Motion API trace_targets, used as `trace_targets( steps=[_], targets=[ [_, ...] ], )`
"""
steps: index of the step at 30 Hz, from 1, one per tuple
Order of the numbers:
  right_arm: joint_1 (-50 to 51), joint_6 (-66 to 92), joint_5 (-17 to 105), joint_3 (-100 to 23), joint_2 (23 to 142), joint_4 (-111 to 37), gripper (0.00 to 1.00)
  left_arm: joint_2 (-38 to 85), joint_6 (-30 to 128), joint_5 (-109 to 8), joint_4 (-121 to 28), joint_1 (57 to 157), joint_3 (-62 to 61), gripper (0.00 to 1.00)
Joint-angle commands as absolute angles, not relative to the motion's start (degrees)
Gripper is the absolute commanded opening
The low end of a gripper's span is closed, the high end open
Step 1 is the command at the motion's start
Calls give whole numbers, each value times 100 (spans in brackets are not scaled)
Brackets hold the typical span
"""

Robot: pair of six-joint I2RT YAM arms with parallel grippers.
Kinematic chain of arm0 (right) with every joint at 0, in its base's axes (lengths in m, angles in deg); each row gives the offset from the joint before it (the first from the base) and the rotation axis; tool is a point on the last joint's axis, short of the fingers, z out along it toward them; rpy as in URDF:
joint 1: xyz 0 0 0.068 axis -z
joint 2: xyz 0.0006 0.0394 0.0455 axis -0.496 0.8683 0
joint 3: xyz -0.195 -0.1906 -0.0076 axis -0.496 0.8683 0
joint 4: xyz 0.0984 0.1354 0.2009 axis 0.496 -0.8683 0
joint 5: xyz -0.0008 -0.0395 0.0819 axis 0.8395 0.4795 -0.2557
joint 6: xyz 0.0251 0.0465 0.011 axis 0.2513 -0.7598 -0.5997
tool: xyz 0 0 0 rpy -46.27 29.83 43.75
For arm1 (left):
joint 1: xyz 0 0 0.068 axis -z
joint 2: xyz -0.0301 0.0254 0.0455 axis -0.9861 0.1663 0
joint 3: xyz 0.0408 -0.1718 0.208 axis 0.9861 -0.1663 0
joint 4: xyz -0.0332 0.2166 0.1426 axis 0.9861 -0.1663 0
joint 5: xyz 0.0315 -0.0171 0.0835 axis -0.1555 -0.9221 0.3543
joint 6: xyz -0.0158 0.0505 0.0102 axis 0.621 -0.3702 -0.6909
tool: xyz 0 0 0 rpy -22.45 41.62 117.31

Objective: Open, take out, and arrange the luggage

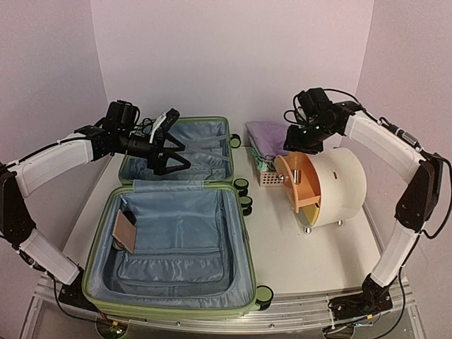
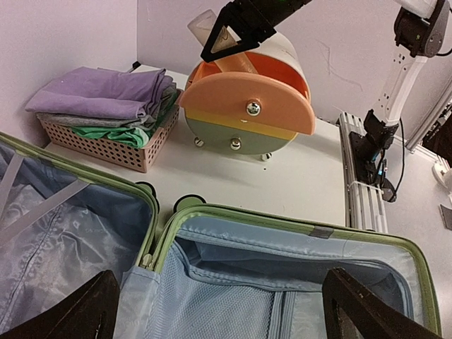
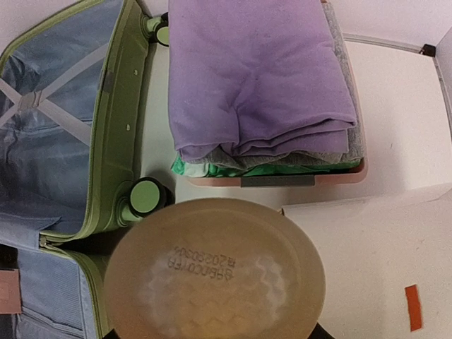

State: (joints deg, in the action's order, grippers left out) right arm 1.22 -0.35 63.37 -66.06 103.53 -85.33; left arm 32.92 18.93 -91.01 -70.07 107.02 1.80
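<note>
Left gripper (image 1: 180, 159) wide open, empty, over luggage (image 1: 176, 219); right gripper (image 1: 302, 145) clamps translucent bottle (image 3: 215, 272) (embossed base: wrist view only).

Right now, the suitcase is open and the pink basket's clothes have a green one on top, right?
Not quite. The suitcase is open, but the purple cloth tops the pink basket; the green cloth lies lower. The right wrist view shows it.

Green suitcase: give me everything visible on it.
Light-green hard-shell suitcase, lying fully open on the table, both halves lining up. Grey-blue fabric lining: crossed straps in the far half, a pocket in the near half. Black-and-green wheels along its right side. A flat brown item lies in the near half, at left.
</note>
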Motion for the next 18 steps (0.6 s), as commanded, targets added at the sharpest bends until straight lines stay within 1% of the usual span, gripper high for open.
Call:
trace_targets(
  steps=[1,3,7,11,13,16,18],
  targets=[
    [277,-359,5531,-6404,9895,-7714,0,3038,1741,-9036,-6899,10710,75,100],
    [280,-333,5577,-6489,9894,-7712,0,3037,1744,-9041,-6890,10706,68,100],
    [288,67,6555,-6585,9793,-7960,0,3050,1711,-9027,-6874,10706,94,100],
    [221,1326,6379,-6534,9828,-8239,0,3080,1657,-9014,-6897,10707,127,100],
    [211,1456,6597,-7038,10138,-9041,0,3103,1656,-9001,-6885,10706,133,100],
    [211,1437,6654,-8408,10934,-10421,0,3122,1648,-8992,-6904,10706,154,100],
    [182,1402,6650,-8708,11173,-10879,0,3129,1627,-8992,-6888,10705,146,100]
  ],
)
